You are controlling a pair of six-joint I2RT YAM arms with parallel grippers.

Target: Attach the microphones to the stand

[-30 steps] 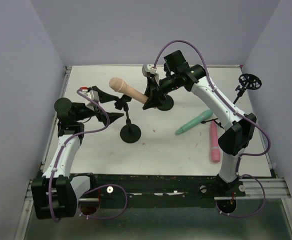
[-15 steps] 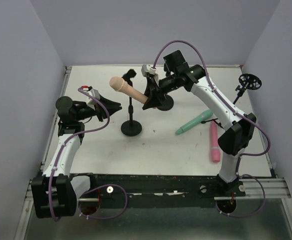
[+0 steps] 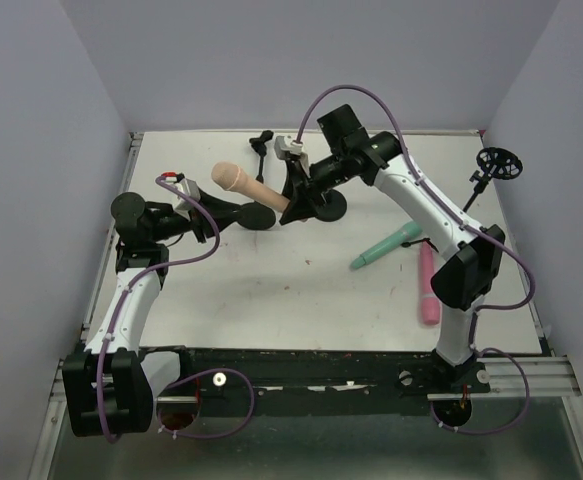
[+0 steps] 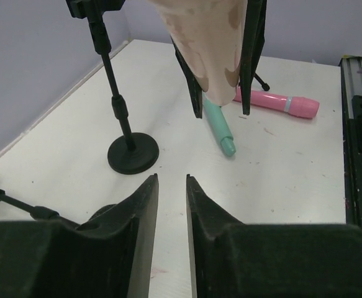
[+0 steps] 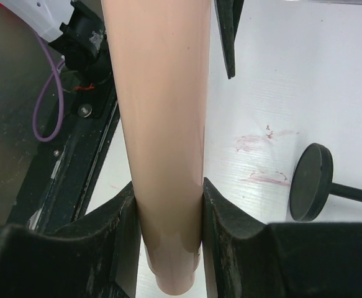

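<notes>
The white table, marked with faint red smears, runs from a black rail at the near edge back to lavender walls on 3 sides. Near right, the pink microphone lies flat. The mint-teal microphone lies angled just beyond it.

The left arm reaches in from the near left. The left gripper points right well above the table, its fingers drawn almost together with a thin slit between them and nothing in it. Just beside it, 1 black stand lies on its side, pole toward the back wall.

Farther back, the right arm arches in from the near right. The right gripper is clamped on the tapered body of the peach-tan microphone. The microphone hangs in the air, head toward the left, beside an upright stand and apart from its clip.
</notes>
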